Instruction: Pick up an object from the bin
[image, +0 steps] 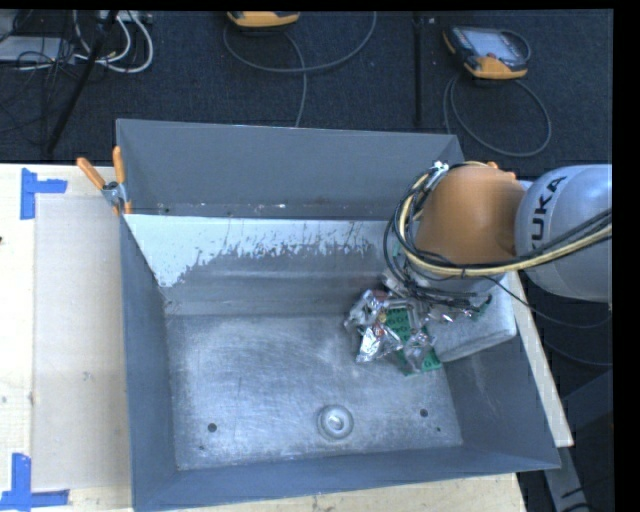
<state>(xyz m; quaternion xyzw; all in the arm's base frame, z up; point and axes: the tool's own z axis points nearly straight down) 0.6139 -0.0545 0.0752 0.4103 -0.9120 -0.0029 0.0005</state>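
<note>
You should note the silver-and-green gripper (397, 335) low by the grey metal bin's (300, 180) right wall, its closure indeterminable, just beside 1 flat grey slab (480, 338) leaning tilted there, likely to slide away ungripped.

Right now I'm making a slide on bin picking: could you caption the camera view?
KUKA arm reaching in from the right, its orange-covered wrist low inside the grey bin, near its right wall.

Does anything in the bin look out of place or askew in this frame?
A flat grey slab lies tilted against the right wall of the bin, partly under the arm, not flat on the floor. The gripper sits low just left of it. Nothing else stands out.
</note>
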